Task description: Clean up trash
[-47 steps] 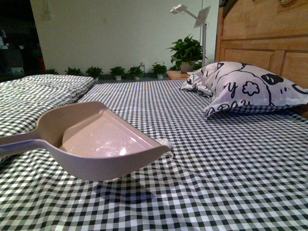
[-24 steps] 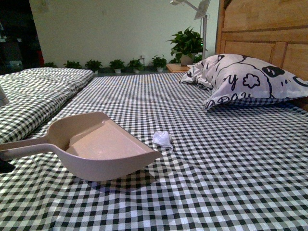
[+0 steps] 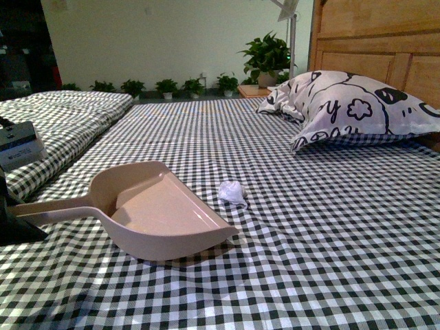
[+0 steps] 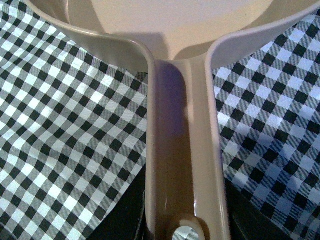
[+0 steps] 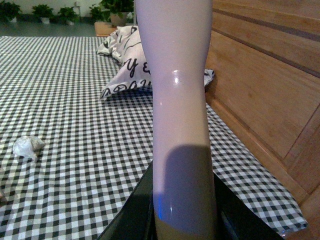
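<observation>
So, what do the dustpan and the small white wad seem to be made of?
The dustpan is probably plastic, smooth and slightly glossy pinkish beige: it is one moulded piece with soft highlights. The wad looks like crumpled paper or tissue, matte white with creases; I cannot tell which.

trash wad (image 3: 232,192): 1, just right of dustpan mouth
dustpan (image 3: 165,213): 1, near left
pale handle (image 5: 175,100): 1, right wrist view only
pillow (image 3: 357,110): 1, far right
small potted plants (image 3: 167,87): 6, in a row along far wall
large potted plant (image 3: 267,56): 1, far, left of headboard
headboard (image 3: 371,34): 1, far right
checked bed (image 3: 309,227): 1, with a folded quilt far left
left wrist camera: 1, left edge
</observation>
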`<state>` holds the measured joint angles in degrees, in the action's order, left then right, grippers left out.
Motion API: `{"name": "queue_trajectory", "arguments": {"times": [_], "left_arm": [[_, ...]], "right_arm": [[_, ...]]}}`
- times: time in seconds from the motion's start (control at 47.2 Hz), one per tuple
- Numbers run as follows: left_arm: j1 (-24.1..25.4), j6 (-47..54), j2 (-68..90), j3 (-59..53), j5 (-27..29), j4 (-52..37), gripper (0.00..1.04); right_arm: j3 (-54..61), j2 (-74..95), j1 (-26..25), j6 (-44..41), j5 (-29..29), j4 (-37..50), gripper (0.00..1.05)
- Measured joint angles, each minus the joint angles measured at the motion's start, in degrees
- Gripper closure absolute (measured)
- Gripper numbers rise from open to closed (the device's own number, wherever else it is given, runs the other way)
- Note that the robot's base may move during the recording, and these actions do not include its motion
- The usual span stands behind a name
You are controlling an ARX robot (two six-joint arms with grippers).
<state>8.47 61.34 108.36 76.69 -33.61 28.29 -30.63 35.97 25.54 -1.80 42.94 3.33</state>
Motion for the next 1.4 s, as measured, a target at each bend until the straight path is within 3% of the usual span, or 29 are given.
{"name": "queue_trajectory", "arguments": {"times": [1.399], "left_arm": [[-1.55,1.05,1.70,0.48,3.45,2.62,0.78]], "right_arm": [[-0.04,0.04,0.00,0.39,0.13,-0.26,0.85]]}}
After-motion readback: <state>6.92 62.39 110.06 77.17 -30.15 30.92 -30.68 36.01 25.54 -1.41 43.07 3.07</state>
